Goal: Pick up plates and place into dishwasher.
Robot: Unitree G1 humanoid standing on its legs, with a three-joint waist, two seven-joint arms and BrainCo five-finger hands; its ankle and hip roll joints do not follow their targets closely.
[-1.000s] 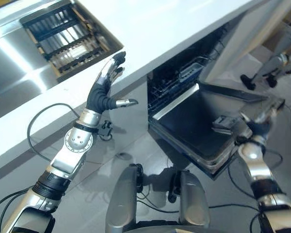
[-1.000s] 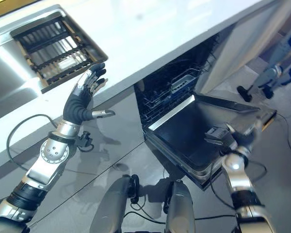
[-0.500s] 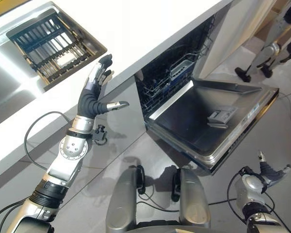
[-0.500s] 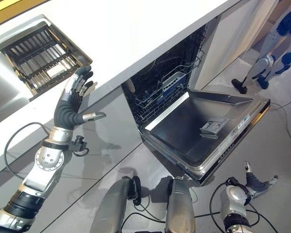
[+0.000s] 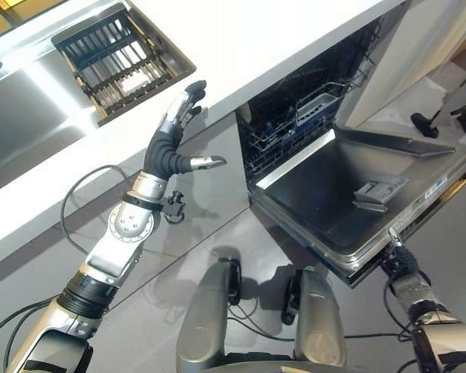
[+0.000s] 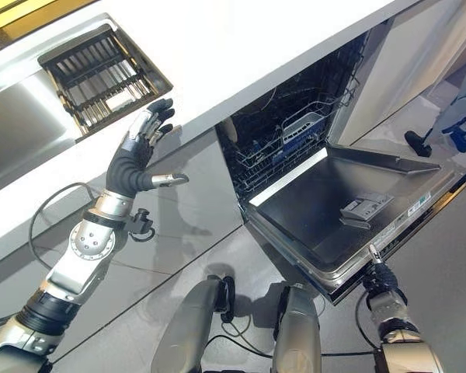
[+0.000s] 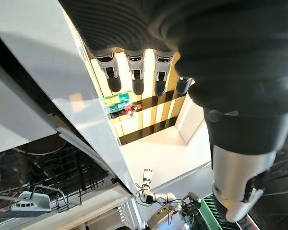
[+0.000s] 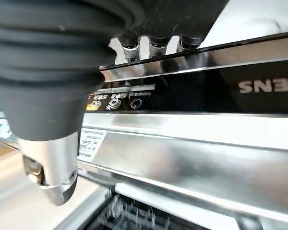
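The dishwasher stands open under the white counter (image 5: pixel 279 31), its steel door (image 5: pixel 349 202) folded down flat. Inside, wire racks (image 6: pixel 283 144) hold a pale basket, and a pale round shape (image 6: pixel 227 128) sits at the rack's left; I cannot tell if it is a plate. My left hand (image 5: pixel 175 136) is raised beside the counter's front edge, fingers (image 7: pixel 134 76) straight and spread, holding nothing. My right hand (image 6: pixel 377 276) is just below the door's front edge (image 8: pixel 192 62). Its thumb (image 8: pixel 50 163) hangs free and its fingertips are hidden behind that edge.
A dark slatted drying rack (image 5: pixel 120 58) lies in the steel sink (image 5: pixel 23 124) at the counter's far left. Grey cabinet fronts (image 6: pixel 194 194) run below the counter. Grey-and-blue legs with dark feet (image 6: pixel 443 128) stand on the floor at the far right.
My right hand has come down to the underside of the door's front edge. The camera has shifted. My left hand stays raised and open.
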